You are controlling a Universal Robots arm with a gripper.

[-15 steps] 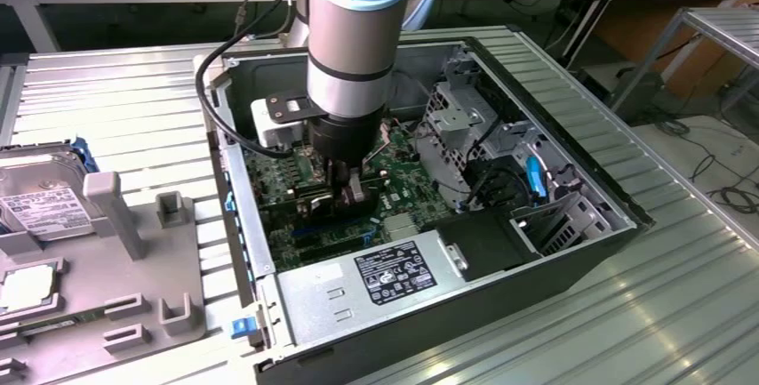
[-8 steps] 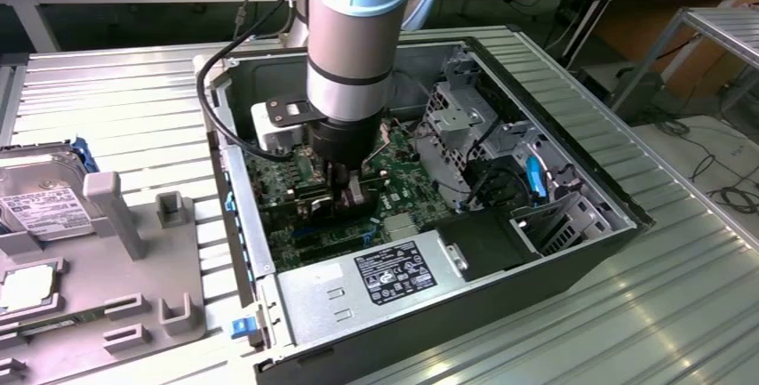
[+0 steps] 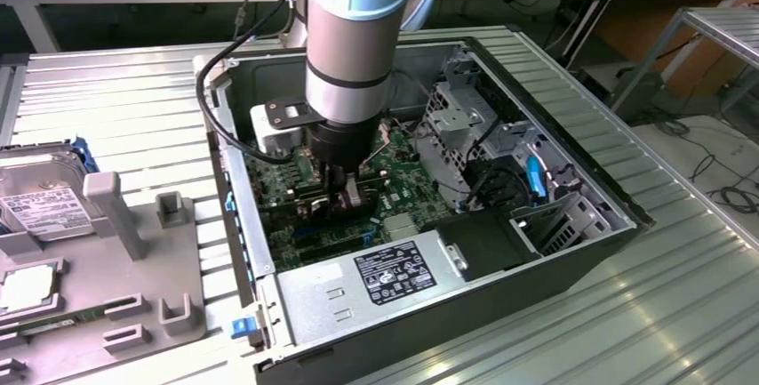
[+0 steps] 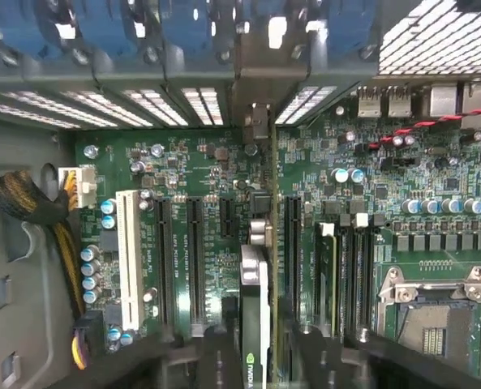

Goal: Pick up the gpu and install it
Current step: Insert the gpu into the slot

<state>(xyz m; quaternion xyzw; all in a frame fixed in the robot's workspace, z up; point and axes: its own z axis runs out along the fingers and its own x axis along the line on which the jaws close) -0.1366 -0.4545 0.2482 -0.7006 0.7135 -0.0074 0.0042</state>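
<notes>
Wrist view showed the gpu (image 4: pixel 255 312) standing edge-on over the motherboard (image 4: pixel 370 186) slots between the tool (image 4: pixel 255 356) fingers, which were opening around it; good seating required keeping the card square over 1 slot.

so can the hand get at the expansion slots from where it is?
Probably yes. The hand is already down inside the open case, and the gpu stands on edge between its fingers over the motherboard. Nothing visible blocks the slots below.
</notes>
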